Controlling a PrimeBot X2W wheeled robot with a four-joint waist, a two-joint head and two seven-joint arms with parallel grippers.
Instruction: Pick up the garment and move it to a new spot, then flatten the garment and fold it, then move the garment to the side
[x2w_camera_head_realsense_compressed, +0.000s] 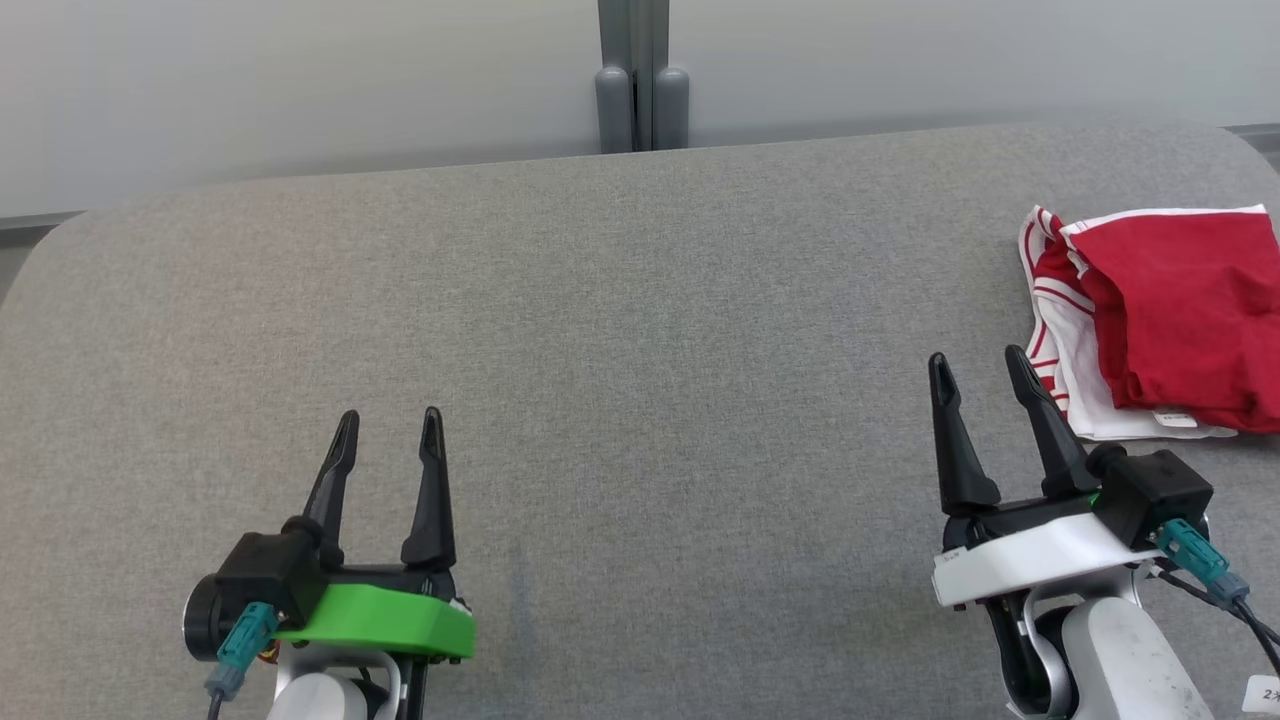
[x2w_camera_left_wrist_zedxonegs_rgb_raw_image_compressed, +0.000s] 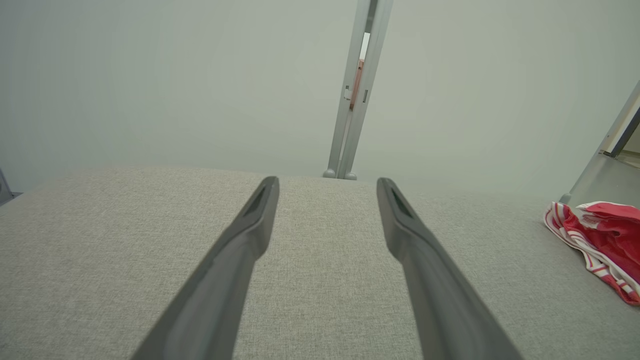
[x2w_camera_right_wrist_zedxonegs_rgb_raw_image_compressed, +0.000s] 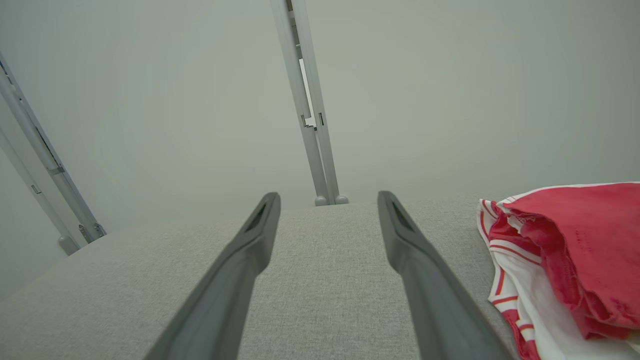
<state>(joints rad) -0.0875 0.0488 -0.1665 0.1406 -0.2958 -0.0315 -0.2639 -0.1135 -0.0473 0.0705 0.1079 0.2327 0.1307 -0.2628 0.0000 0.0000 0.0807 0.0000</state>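
Red garment (x2w_camera_head_realsense_compressed: 1190, 300), red-and-white striped trim; grey woven counter (x2w_camera_head_realsense_compressed: 600, 350); left hand (x2w_camera_head_realsense_compressed: 390, 425) black on green, right hand (x2w_camera_head_realsense_compressed: 975, 365) black on white.

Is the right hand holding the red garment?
No, the right hand is open and empty; the garment lies beside it.

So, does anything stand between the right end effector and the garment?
Nothing visible does. The right end effector, jaws open, is just beside the red and white garment, which lies at the right of the grey padded surface. Only bare grey fabric lies between them.
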